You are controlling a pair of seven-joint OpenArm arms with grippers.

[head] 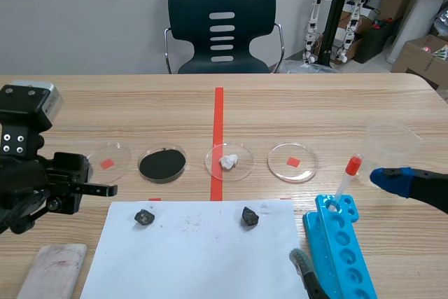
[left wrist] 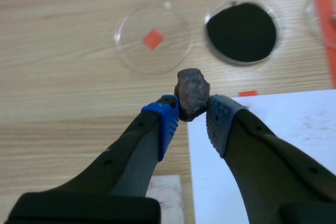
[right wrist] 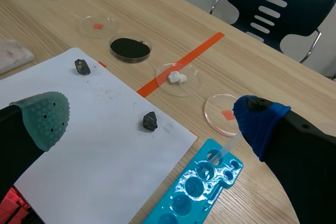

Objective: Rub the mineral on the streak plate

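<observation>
- I see my left gripper [left wrist: 192, 121] at the scene's middle left, pointing slantwise down toward the centre, clamped on a reddish-brown mineral [left wrist: 192, 94].
- The streak plate [head: 52, 269] lies in the scene's lower-left corner, just beside the white paper [head: 203, 257].
- My right gripper [right wrist: 152, 116] sits at lower right with its fingers wide apart, near the blue tray [head: 343, 250].

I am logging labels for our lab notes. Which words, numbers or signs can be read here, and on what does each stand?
No text can be read.
Cardboard box behind the table: any print is too small to read.
Mineral in the left end effector, blue rack, white paper: no writing visible.
</observation>
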